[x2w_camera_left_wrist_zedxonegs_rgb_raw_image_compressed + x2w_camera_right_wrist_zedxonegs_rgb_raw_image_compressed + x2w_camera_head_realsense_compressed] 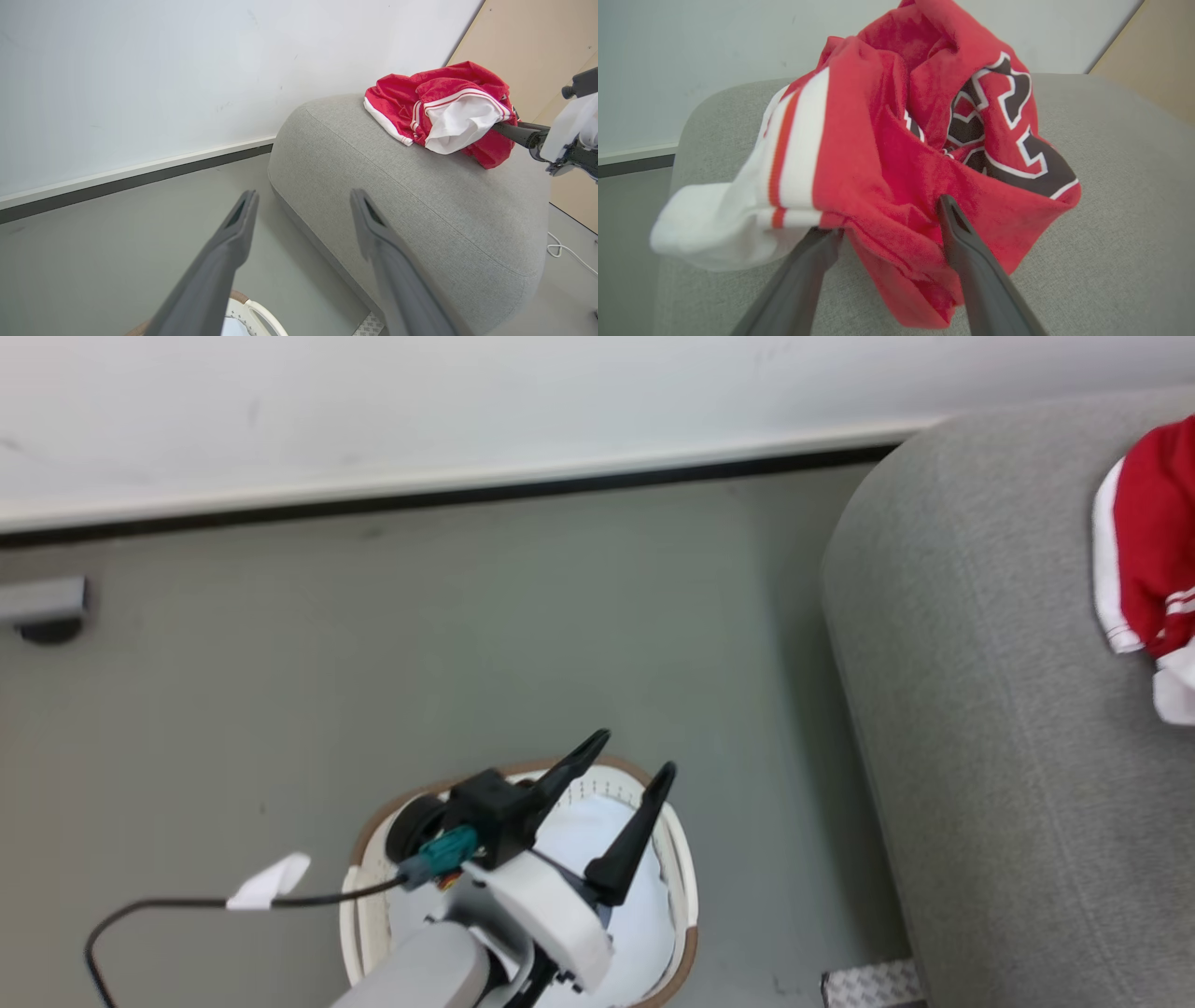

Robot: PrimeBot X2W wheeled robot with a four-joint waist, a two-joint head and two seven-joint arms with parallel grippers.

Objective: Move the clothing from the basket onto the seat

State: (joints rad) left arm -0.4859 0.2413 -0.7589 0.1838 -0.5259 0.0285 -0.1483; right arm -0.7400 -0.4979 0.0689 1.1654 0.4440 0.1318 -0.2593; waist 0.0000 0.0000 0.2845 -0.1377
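I have the bright red jersey with white panels, white stripe trim and a dark chest mark (878, 154) lying crumpled on top of the big light grey fabric sofa with rounded edges (1111, 186). In the head view the jersey (1144, 551) lies on the sofa (990, 709) back from its rounded end, at the right edge of the picture.

My right claw (887, 217) is low over the sofa's top, its two dark fingers spread wide. Red cloth sags between them and laps over the left tip, but the fingers are not pinched on it, so I read this claw as wide apart and gripping nothing. From the left wrist view, one of its fingers (518, 133) pokes into the folds of the jersey (439, 93) on the sofa (420, 200).

My left claw (631, 754) is off the sofa's rounded end, above the small cream-white perforated plastic basket with a brown rim (680, 873), which stands on the grey floor (560, 616) just beside that end. Its fingers are splayed fully apart with nothing between them, which its own wrist view confirms (303, 196). There a white handle of the basket (252, 310) shows under them. A dark cable with a white tag (266, 887) runs off the left arm, away from the sofa.
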